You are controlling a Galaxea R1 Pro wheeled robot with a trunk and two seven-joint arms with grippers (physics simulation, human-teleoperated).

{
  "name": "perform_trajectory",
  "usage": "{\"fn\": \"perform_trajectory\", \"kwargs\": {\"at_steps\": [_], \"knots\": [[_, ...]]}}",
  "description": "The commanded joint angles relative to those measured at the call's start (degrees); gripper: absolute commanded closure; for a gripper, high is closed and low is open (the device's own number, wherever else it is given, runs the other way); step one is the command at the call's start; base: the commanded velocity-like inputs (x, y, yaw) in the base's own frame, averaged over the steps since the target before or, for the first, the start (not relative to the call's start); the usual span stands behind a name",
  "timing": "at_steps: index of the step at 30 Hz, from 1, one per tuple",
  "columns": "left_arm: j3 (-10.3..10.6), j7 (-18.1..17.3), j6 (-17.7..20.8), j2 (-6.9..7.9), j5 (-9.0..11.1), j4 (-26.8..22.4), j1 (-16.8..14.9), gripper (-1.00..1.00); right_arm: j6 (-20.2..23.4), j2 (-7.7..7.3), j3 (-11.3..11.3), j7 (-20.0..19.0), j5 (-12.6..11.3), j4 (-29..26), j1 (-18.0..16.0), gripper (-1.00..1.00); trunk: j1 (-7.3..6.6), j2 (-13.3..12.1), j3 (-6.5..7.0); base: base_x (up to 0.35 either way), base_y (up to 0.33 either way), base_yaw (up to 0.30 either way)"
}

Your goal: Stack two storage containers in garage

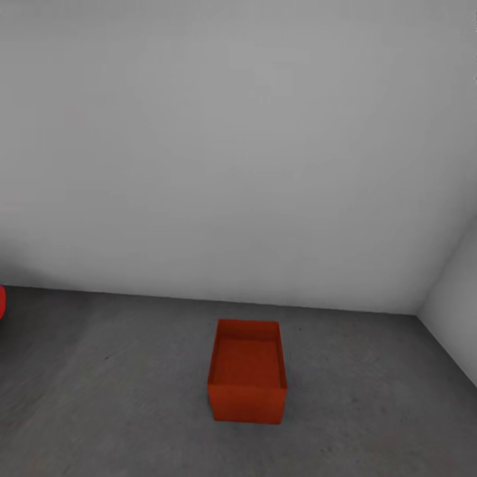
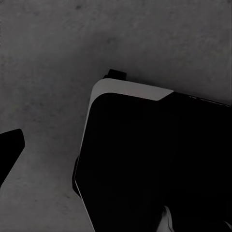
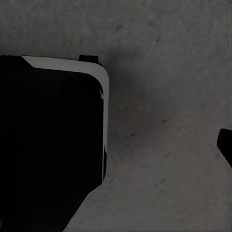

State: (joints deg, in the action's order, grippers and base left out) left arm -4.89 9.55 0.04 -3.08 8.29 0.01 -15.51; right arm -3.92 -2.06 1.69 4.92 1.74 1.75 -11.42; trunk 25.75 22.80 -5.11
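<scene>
One orange-red storage container stands upright and empty on the dark grey concrete floor of the garage, low in the middle of the head view, a short way from the white wall. A small orange-red sliver shows at the left edge, near where wall and floor meet; what it is cannot be told. In the left wrist view one dark fingertip sits at the frame's edge over bare concrete. The right wrist view has a dark fingertip at its edge too. Nothing is held between the fingers of either gripper.
Plain white-grey walls meet in a corner at the right. My black and white base covers much of the left wrist view, and the base also covers much of the right wrist view, above the mottled concrete.
</scene>
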Motion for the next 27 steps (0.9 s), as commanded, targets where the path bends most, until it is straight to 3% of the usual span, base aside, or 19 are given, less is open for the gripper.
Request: {"fn": "perform_trajectory", "kwargs": {"at_steps": [1, 27], "knots": [[-0.44, 0.12, -0.02, -0.03, 0.16, 0.0, -0.05, -1.0, -0.3, -0.01, 0.15, 0.18, 0.2, 0.19, -0.09, -1.0, 0.03, 0.11, -0.03, 0.0, 0.0, 0.0], [-0.44, 0.0, 0.2, -0.56, 0.19, 0.08, 0.22, -1.0, -0.46, 0.0, 0.15, 0.27, 0.45, 0.16, -0.09, -1.0, 0.03, 0.11, 2.26, 0.0, 0.0, 0.02]]}}
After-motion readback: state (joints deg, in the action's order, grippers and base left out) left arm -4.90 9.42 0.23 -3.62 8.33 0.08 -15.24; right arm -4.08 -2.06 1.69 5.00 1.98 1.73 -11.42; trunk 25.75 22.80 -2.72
